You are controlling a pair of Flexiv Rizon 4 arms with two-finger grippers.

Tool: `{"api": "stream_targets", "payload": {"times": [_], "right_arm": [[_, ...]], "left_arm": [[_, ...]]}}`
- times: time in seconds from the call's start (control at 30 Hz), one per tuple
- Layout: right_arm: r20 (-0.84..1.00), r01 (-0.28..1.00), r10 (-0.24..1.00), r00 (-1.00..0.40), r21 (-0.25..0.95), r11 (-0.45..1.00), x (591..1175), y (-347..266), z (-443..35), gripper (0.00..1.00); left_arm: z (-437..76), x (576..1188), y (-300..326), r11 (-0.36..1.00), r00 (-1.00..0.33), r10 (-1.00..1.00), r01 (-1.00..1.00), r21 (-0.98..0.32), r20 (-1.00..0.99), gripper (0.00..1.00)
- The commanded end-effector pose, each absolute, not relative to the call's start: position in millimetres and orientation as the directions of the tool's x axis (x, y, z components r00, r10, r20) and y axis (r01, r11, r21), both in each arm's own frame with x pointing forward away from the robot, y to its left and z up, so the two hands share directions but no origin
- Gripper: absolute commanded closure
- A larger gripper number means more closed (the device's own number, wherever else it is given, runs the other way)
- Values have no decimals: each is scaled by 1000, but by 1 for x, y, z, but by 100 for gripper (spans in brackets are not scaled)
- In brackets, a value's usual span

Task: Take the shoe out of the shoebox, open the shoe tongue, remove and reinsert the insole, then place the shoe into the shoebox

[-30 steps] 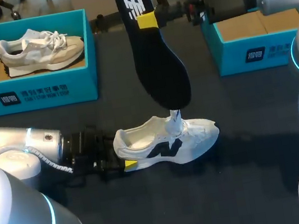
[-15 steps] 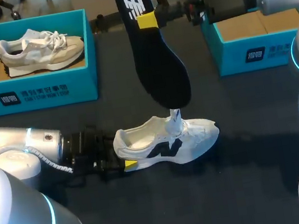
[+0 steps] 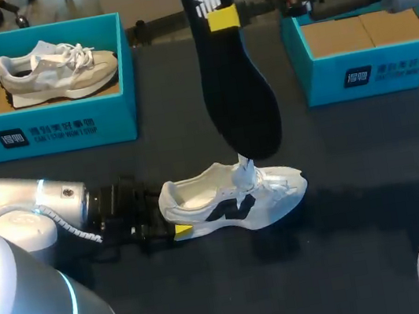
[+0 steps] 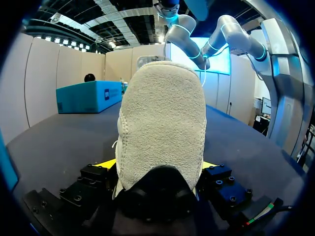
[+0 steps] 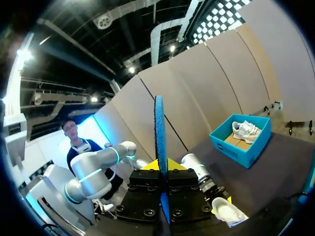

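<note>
Dark table (image 3: 351, 246), shoe (image 3: 232, 201), insole (image 3: 236, 97) aloft

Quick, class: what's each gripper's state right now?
Left gripper: shut on the white shoe, at its heel.
Right gripper: shut on the black insole, above the shoe.

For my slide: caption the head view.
Right pincer holds the black insole over the white shoe, whose heel the left pincer grips.

Head overhead; wrists close; all share shoe (image 3: 278, 187).
</note>
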State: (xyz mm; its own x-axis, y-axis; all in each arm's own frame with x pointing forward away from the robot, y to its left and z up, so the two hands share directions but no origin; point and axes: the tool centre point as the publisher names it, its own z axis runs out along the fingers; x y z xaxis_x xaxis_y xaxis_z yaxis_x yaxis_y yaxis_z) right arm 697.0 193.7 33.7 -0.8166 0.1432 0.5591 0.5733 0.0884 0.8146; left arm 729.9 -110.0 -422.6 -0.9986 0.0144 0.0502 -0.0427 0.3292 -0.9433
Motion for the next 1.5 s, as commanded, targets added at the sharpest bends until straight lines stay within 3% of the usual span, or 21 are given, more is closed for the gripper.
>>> {"api": "stream_targets", "payload": {"times": [0.03, 0.5, 0.93, 1.5], "right_arm": [[584, 599, 159, -796, 799, 61, 672, 168, 42, 100], [656, 671, 198, -729, 742, 14, 635, 159, 69, 100], [717, 729, 140, -683, 683, 56, 618, 176, 59, 100], [724, 741, 173, -668, 669, 60, 616, 177, 57, 100]], "left_arm": [[-424, 731, -110, 329, -999, 16, -43, -943, 51, 100], [-424, 731, -110, 329, -999, 16, -43, -943, 51, 100], [-424, 731, -110, 329, -999, 16, -43, -943, 51, 100], [-424, 731, -110, 329, -999, 16, -43, -943, 51, 100]]}}
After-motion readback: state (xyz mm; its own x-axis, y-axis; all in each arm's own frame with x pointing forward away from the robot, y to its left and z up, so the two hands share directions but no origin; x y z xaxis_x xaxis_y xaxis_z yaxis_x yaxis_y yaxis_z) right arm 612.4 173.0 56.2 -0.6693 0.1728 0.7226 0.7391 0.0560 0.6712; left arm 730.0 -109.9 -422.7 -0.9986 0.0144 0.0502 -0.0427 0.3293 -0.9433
